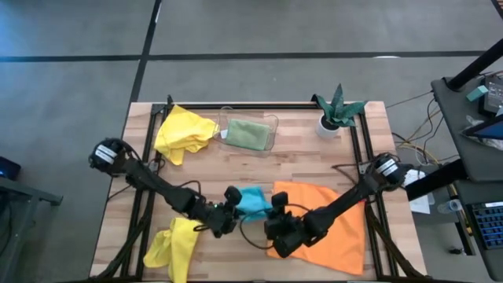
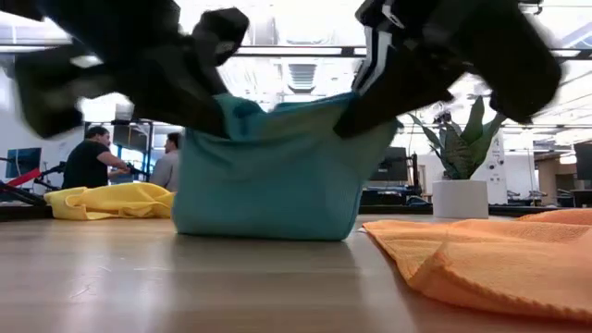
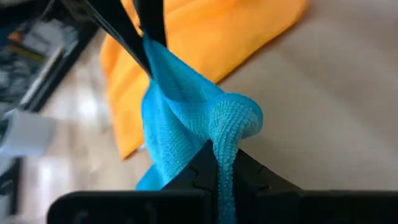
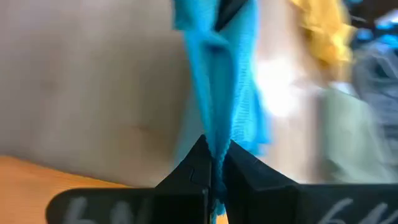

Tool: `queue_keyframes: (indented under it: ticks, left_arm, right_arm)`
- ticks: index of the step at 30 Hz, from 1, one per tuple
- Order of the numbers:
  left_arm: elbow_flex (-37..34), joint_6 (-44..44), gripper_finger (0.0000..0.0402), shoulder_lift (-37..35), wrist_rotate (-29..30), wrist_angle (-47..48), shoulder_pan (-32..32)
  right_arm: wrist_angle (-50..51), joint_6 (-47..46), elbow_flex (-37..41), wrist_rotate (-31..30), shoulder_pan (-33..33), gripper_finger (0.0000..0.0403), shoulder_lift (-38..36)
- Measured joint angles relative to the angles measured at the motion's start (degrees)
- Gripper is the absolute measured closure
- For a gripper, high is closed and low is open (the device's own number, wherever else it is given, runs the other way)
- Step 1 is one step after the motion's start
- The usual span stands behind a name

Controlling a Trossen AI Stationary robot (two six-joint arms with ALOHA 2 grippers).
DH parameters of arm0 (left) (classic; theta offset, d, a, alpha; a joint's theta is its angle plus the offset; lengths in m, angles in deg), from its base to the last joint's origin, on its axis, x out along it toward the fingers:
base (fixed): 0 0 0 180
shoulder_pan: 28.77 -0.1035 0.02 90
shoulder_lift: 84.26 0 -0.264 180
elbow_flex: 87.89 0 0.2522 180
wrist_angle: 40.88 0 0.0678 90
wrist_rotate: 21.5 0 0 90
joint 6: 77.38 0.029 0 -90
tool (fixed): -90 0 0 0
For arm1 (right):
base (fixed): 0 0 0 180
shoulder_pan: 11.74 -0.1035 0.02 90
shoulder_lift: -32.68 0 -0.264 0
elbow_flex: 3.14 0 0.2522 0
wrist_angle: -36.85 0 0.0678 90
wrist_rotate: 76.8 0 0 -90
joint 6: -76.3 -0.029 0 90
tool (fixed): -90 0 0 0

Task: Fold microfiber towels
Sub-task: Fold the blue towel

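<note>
Turquoise towel (image 1: 253,201) hangs between the left gripper (image 1: 231,196) and right gripper (image 1: 277,202), both pinched shut on its edge; keep corners level, lowering evenly.

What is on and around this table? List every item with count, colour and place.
Yellow towels: two; one crumpled at the far left corner, one at the near left edge.
Green towel: one, sage, lying in the tray.
Tray: one, clear plastic, far centre.
Blue towel: one, turquoise, near centre, held up between both grippers.
Orange towel: one, spread at near right.
Plant: one, green in a white pot, far right.
People: two, in the room behind.
Left gripper: shut on the blue towel.
Right gripper: shut on the blue towel.
</note>
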Motion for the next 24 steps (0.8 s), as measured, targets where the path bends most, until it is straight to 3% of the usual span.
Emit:
queue_keyframes:
  ticks: [6, 12, 18, 24]
  left_arm:
    - [-0.02, -8.85, 0.0401, 1.26, -2.69, -2.56, 6.52]
    - [-0.03, -13.69, 0.0401, 7.35, -2.31, -9.91, 12.39]
    - [-0.11, -18.28, 0.0401, 12.66, -2.28, -16.23, 13.83]
    - [-0.80, -21.38, 0.0401, 12.00, -2.78, -16.16, 14.54]
  right_arm:
    - [-10.01, -0.29, -0.22, 5.36, -2.75, 0.0394, 3.07]
    - [-18.14, -0.88, -0.22, 11.72, -3.51, 0.0394, 4.96]
    - [-18.88, -1.98, -0.79, 15.07, -3.54, 0.0394, 7.23]
    - [-19.06, -2.02, -1.75, 16.94, -3.51, 0.0394, 8.50]
